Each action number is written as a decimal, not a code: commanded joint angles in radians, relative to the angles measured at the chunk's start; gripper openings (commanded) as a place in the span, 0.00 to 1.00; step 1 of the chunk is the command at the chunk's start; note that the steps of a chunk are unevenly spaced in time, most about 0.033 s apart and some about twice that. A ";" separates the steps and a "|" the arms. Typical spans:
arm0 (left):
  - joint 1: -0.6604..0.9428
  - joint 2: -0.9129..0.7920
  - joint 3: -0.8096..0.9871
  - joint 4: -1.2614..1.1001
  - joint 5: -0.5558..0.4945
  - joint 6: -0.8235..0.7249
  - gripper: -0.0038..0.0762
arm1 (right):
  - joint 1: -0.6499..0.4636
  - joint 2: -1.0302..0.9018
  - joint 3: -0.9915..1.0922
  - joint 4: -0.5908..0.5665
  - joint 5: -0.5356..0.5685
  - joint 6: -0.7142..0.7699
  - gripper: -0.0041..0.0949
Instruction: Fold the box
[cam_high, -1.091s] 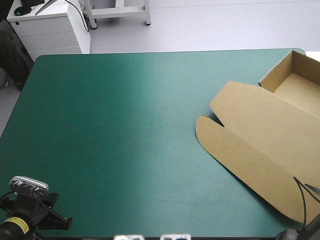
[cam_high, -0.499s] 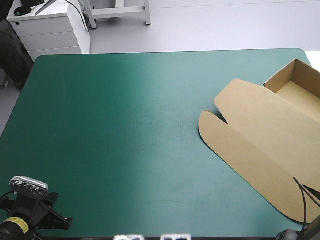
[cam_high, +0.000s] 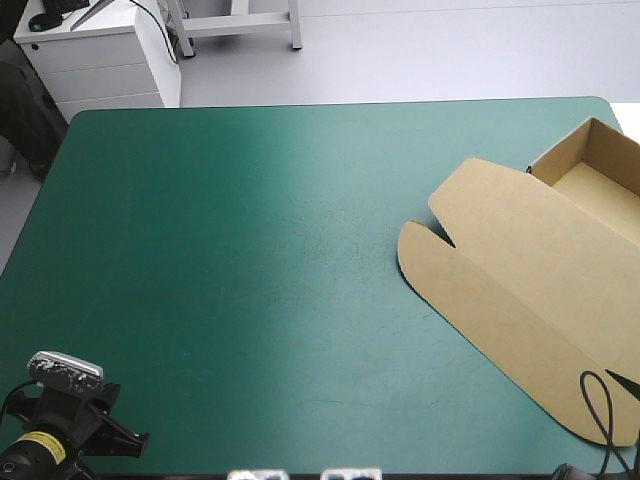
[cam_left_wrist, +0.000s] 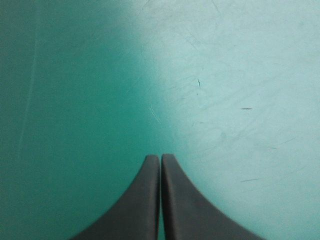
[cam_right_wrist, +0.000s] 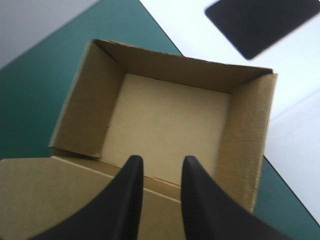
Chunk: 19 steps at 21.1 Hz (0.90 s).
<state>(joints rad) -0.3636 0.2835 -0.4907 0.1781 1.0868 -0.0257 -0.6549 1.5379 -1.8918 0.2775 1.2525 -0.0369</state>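
Since the earlier frames the box (cam_high: 540, 290) has slid a little toward the table's (cam_high: 250, 250) right edge and settled there, and your left arm (cam_high: 95, 437) has dropped slightly at the table's near-left corner. The box lies along the table's right side, its tray (cam_right_wrist: 170, 125) with walls raised at the far-right corner and its lid (cam_high: 510, 300) flat toward the near edge.

Your right gripper (cam_right_wrist: 161, 161) hangs above the crease between tray and lid, fingers parted, holding nothing. Your left gripper (cam_left_wrist: 160, 165) is pressed together over bare teal-green cover.

The walls look finished, so I judge this the closing stage. Any next move calls for nudging the box inward, since the tray's outer corner seems to jut out past the table's right edge. The table's middle and left lie open.
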 joint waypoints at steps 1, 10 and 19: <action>-0.004 0.011 -0.022 0.012 -0.062 -0.002 0.04 | -0.003 -0.130 -0.028 0.120 -0.005 -0.054 0.13; -0.004 0.011 -0.022 0.012 -0.018 -0.011 0.04 | 0.357 -0.427 0.128 -0.039 -0.005 -0.078 0.06; -0.004 0.011 -0.022 0.031 -0.018 -0.011 0.04 | 0.505 -0.848 0.777 -0.116 -0.005 -0.110 0.04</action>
<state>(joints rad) -0.3636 0.2835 -0.4907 0.1946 1.1151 -0.0293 -0.1532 0.7582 -1.1805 0.1440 1.2534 -0.1122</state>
